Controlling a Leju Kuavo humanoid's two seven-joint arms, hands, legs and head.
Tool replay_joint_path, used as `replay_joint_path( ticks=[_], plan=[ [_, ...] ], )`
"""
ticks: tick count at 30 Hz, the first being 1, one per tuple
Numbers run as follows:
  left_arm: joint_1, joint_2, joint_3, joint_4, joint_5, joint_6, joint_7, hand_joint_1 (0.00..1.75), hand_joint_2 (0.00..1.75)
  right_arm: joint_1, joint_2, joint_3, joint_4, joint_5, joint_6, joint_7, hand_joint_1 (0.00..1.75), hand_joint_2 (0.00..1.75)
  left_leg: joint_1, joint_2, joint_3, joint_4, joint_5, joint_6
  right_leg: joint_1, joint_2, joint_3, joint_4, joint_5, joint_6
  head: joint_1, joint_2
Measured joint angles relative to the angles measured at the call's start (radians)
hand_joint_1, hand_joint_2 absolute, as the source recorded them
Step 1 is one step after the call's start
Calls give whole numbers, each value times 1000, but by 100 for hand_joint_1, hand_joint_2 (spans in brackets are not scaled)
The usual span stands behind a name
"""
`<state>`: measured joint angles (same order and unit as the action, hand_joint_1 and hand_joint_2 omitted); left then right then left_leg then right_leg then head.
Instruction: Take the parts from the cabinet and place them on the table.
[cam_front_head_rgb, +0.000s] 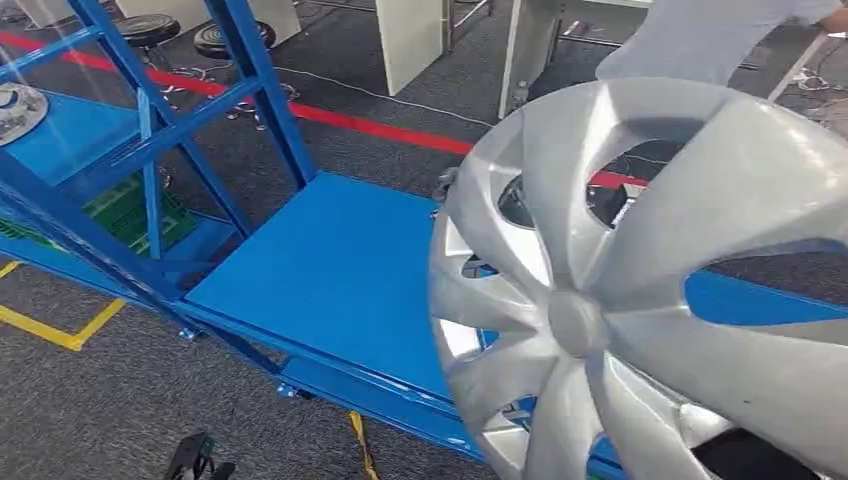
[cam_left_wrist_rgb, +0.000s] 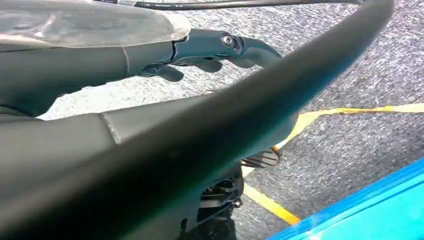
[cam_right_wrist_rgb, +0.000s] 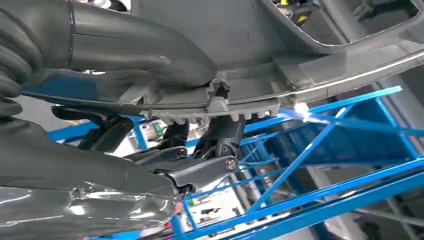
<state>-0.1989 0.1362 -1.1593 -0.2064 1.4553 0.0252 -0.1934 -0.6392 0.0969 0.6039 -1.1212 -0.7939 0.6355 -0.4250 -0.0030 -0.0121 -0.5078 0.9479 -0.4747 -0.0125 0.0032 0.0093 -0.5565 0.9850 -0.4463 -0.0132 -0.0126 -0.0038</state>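
A silver wheel cover (cam_front_head_rgb: 640, 300) is being held up close to the head camera, above the blue cabinet shelf (cam_front_head_rgb: 340, 270); its rim is being gripped by the right hand (cam_right_wrist_rgb: 165, 150), thumb on one face, dark fingers (cam_right_wrist_rgb: 200, 172) on the other; the left hand (cam_left_wrist_rgb: 200, 50) is being seen over grey carpet (cam_left_wrist_rgb: 350, 125), its grasp cannot be told; a person (cam_front_head_rgb: 710, 35) is being seen behind.

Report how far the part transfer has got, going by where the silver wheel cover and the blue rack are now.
Done: the silver wheel cover is off the blue rack and raised in front of the head camera. In hand: the right hand grips its rim, thumb on one face and fingers on the other. Left: setting it on the table, and another silver part lies on a rack shelf.
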Motion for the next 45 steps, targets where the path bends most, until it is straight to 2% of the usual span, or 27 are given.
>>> replay_joint_path(
  ticks=[7, 11, 25, 26, 36, 45],
  plan=[
    [-5, -3, 15, 0, 11, -32, -39, 0, 0, 7, 0, 21, -52, 3, 7, 11, 175, 175, 0, 0, 0, 0, 0, 0, 0, 0, 0, 0, 0, 0, 0, 0],
    [-8, -5, 28, 0, 10, -20, -98, 0, 0, 13, 0, 45, -57, 24, 7, 11, 175, 175, 0, 0, 0, 0, 0, 0, 0, 0, 0, 0, 0, 0, 0, 0],
    [-11, -9, 44, 0, -2, -4, -130, 0, 0, 16, 0, 84, -65, 9, 18, 5, 175, 175, 0, 0, 0, 0, 0, 0, 0, 0, 0, 0, 0, 0, 1, 0],
    [-11, -10, 46, 0, -3, -3, -134, 0, 175, 16, 0, 89, -65, 9, 19, 5, 175, 175, 0, 0, 0, 0, 0, 0, 0, 0, 0, 0, 0, 0, 1, 0],
    [-11, -14, 66, 0, -3, 20, -152, 0, 175, 7, 0, 118, -42, 21, 10, 0, 175, 175, 0, 0, 0, 0, 0, 0, 0, 0, 0, 0, 0, 0, 2, 0],
    [-11, -15, 82, 0, -4, 17, -148, 0, 175, -96, -11, 119, 122, 34, 29, -11, 175, 175, 0, 0, 0, 0, 0, 0, 0, 0, 0, 0, 0, 0, 1, 0]
  ],
)
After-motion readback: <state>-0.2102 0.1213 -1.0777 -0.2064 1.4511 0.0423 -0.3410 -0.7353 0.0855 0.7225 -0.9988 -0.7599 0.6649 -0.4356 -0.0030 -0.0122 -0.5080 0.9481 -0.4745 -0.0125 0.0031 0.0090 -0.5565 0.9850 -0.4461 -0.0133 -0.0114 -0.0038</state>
